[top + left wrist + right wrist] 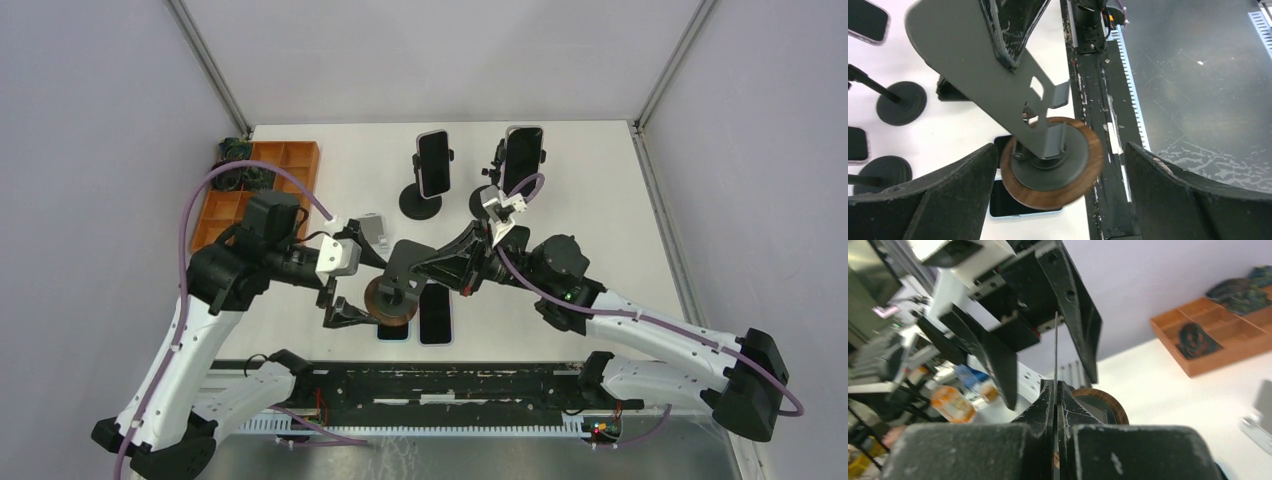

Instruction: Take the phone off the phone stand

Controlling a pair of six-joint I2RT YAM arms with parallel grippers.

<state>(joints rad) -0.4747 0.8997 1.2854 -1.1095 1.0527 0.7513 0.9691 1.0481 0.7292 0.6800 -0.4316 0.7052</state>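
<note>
Top external shows you the grey sheet-metal phone stand (pixel 402 255), plate bare, pinched edge-on in the clamped right gripper (pixel 1055 390), its round wood-rimmed base (pixel 1096 155) between the wide-spread left gripper (pixel 1060 150), and the black slab phone (pixel 1018 207) flat just beneath, so removal looks done; next, park the stand clear.

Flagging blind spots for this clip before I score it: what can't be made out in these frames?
Top view: the wooden base covers most of the flat phone beneath it.
Right wrist: the right gripper, shut on the stand plate, fills the lower frame; the left background is blurred.
Top view: the dark contents of the orange tray are too small to identify.
</note>
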